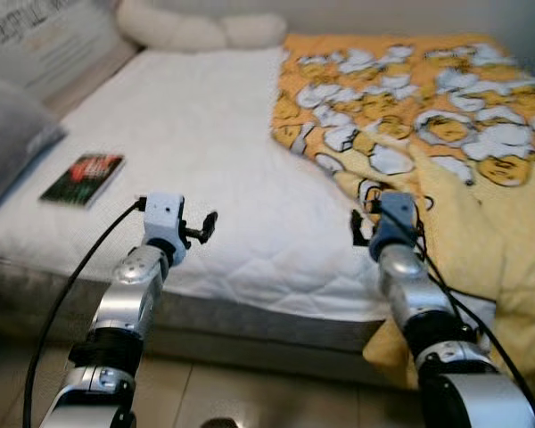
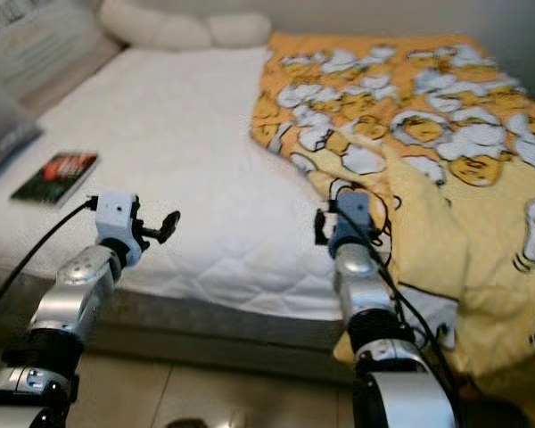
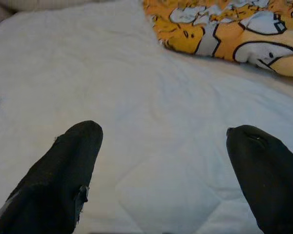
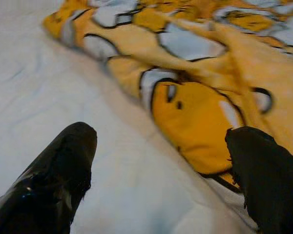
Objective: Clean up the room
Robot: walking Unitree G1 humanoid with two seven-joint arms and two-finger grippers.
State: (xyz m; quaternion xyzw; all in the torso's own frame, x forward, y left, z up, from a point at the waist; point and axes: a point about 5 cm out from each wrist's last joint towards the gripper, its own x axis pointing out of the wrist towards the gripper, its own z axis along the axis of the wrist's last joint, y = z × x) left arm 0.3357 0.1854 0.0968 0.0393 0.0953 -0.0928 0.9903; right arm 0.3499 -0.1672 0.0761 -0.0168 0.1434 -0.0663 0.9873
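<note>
I'm looking down at the wide bed with its white quilted mattress cover [image 1: 205, 143], near edge running across just in front of me. Draped over its right half is the big yellow blanket printed with white-and-yellow cartoon faces [image 1: 446, 125]; it runs from the far edge down over the near right corner and spills off the side toward the floor, its rumpled inner edge lying roughly down the middle of the bed. At the far edge lies a long cream bolster pillow [image 1: 196, 28], and on the left side a grey cushion [image 1: 9, 134] hangs partly over the left edge. Near that cushion, close to the near left corner, sits a small dark paperback book with a red-and-green cover [image 1: 84, 177], flat on the white cover and well apart from the blanket.

My left hand [image 1: 205, 227] hovers over the near edge of the bed, above bare white quilting; the left wrist view has its two black fingers [image 3: 63, 170] spread wide with nothing between them. My right hand [image 4: 161, 180] is at the blanket's rumpled edge near the near right part of the bed; the right wrist view shows its fingers [image 4: 58, 175] spread too, one over white cover, the other at the yellow fabric, gripping nothing.
</note>
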